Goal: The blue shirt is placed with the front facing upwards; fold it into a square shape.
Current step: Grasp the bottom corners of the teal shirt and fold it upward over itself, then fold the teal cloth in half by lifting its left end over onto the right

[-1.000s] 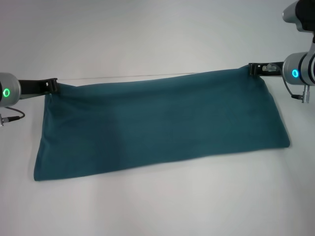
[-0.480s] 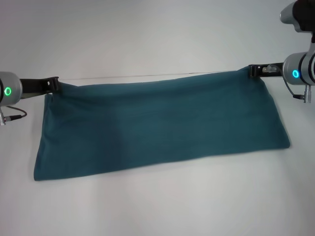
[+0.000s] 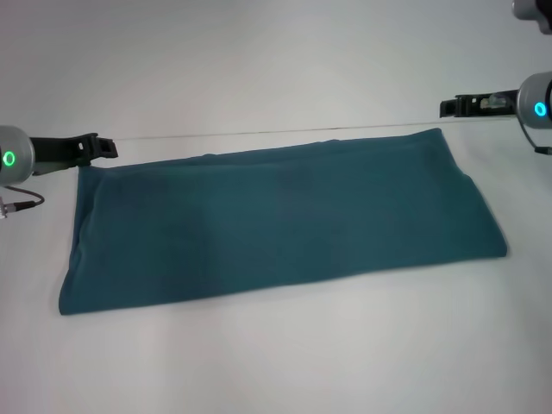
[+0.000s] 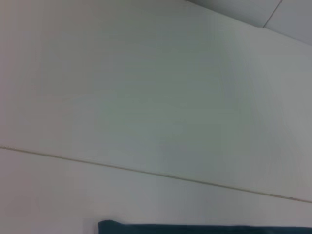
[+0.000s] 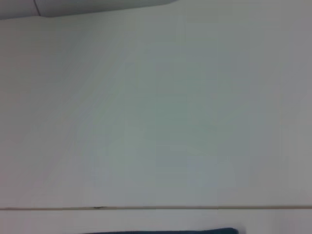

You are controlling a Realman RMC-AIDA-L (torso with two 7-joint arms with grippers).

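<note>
Plain teal-blue shirt (image 3: 276, 224), white table (image 3: 276, 69), black hands with green and blue ring lights

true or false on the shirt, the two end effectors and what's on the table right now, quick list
1. The blue shirt lies folded into a long flat band on the table. True.
2. The left end effector grips the shirt's corner. False: it is clear of the cloth, just beyond the far left corner.
3. The right end effector is off the shirt. True.
4. Pink lettering shows on top. False: only plain blue cloth shows.
5. The shirt is already square. False: it is much wider than deep.
</note>
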